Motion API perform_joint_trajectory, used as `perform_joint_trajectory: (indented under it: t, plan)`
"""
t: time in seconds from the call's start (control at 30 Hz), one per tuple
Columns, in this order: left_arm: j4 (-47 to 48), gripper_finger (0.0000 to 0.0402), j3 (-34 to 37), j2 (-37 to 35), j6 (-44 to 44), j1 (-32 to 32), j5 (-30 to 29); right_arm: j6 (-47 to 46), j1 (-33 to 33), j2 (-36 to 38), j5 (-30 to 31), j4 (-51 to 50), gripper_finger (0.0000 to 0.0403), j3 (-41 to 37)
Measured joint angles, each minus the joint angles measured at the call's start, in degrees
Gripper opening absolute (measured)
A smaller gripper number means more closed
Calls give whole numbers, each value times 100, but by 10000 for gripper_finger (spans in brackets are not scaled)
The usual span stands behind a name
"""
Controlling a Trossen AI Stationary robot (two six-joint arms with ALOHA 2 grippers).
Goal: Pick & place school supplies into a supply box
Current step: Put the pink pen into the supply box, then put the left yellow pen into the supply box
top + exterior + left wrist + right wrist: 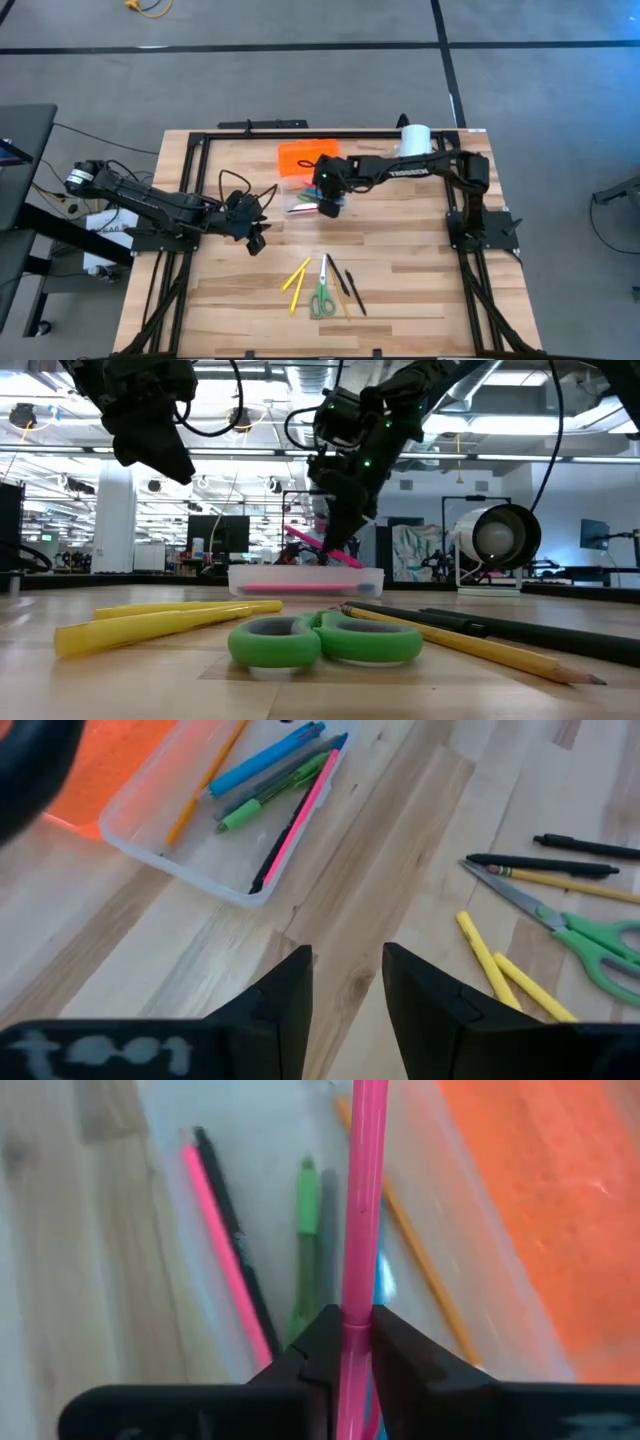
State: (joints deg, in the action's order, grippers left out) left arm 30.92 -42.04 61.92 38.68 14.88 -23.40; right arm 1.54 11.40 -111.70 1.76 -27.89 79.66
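The supply box [298,192], a clear tray with its orange lid [305,158] lying open behind it, sits at the table's middle far part. It holds several pens [270,780]. My right gripper [328,205] hovers over the box, shut on a pink pen [360,1200]. My left gripper [347,990] is open above bare wood, left of the box and holding nothing. Nearer the front edge lie two yellow pens [295,280], green-handled scissors [322,297], a pencil [570,885] and black pens [350,288], all flat on the table. My right gripper pinches the pink pen's shaft [357,1315] between its two fingers, coming from above. The pen is lifted and tilted over the box, one end high [292,532] and the other low [355,562] by the box rim. Whether that low end touches the box, I cannot tell.
A white cylinder [415,138] lies on its side at the far right of the table, beside the right arm. Black frame rails [190,170] border the tabletop. Bare wood lies between the box and the loose supplies.
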Motion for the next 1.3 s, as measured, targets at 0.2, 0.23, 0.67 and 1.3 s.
perform_joint_trajectory:
  t: [0.2,0.23,0.67,1.3]
  plan:
    - [-48,112,0,1,17,-1,69,-39,0,-46,-15,107,57,10]
    - [-50,112,0,-1,17,-1,70,-42,0,-46,-14,122,63,10]
    - [-504,112,0,52,-104,52,617,-713,-242,490,-17,-217,148,8]
    - [-2550,112,-35,2201,-272,578,1740,-2271,-2273,3061,1241,-1072,119,-1272]
